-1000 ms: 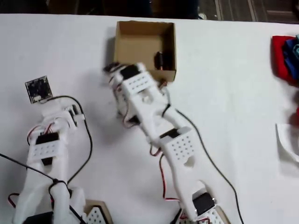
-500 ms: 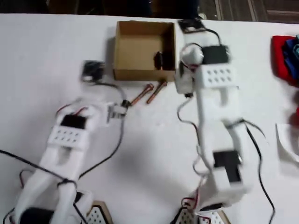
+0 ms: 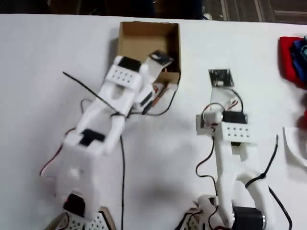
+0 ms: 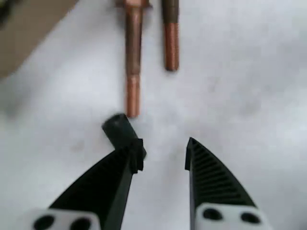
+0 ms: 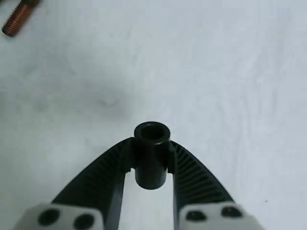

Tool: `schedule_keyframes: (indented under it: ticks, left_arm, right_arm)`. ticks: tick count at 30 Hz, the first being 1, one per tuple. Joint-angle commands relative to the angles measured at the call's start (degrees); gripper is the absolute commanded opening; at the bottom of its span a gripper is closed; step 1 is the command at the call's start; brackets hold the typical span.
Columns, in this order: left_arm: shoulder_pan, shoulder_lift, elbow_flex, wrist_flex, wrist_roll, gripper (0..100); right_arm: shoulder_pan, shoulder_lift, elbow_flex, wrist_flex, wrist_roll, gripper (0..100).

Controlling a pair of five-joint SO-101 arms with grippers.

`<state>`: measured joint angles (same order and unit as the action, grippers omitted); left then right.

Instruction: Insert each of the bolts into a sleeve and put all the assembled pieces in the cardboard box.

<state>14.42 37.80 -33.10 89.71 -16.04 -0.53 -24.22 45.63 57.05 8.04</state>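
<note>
Overhead, left arm [image 3: 112, 103] stretched across the white table [image 3: 48, 72] to the front wall of the cardboard box [image 3: 144, 31], right arm [image 3: 233, 143] well apart from it on the other side. Too much arm and cable in the way there to judge either set of jaws.

Closer, from the left wrist: left gripper [image 4: 164, 147] spread apart, clamped on nothing, tips just short of two copper bolts [image 4: 133, 62] lying side by side on the table, box wall near them. Small black piece [image 4: 120, 128] at one fingertip, just beside the nearer bolt's end; cannot tell what.

From the right wrist: right gripper [image 5: 150, 146] pressed together on a black sleeve [image 5: 151, 158], bore facing the camera, white table beyond, a threaded bolt end [image 5: 17, 21] farther off.
</note>
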Motion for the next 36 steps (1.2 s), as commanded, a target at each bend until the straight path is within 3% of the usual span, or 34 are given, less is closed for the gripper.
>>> schedule_keyframes:
  ticks: [1, 7, 13, 25, 36]
  left_arm:
    - [0.4, 11.3, -26.9, 6.7, -0.7, 17]
    - [0.1, 27.1, -49.6, 11.3, -0.7, 17]
    - [0.5, 36.1, -57.6, 9.2, -0.7, 17]
    - [-0.4, 38.0, -58.8, 3.2, -0.7, 17]
    - [-0.5, 38.5, -58.6, 3.4, -0.7, 17]
  right_arm:
    - [0.8, -2.9, 2.1, -4.4, 0.0, 2.2]
    - [3.6, -2.9, 3.2, -5.0, 0.1, 2.2]
    - [3.7, -3.0, 3.5, -4.8, 0.0, 2.2]
    - [3.5, -3.0, 3.5, -4.9, 0.0, 2.2]
    - [3.6, -3.0, 3.5, -4.9, 0.0, 2.2]
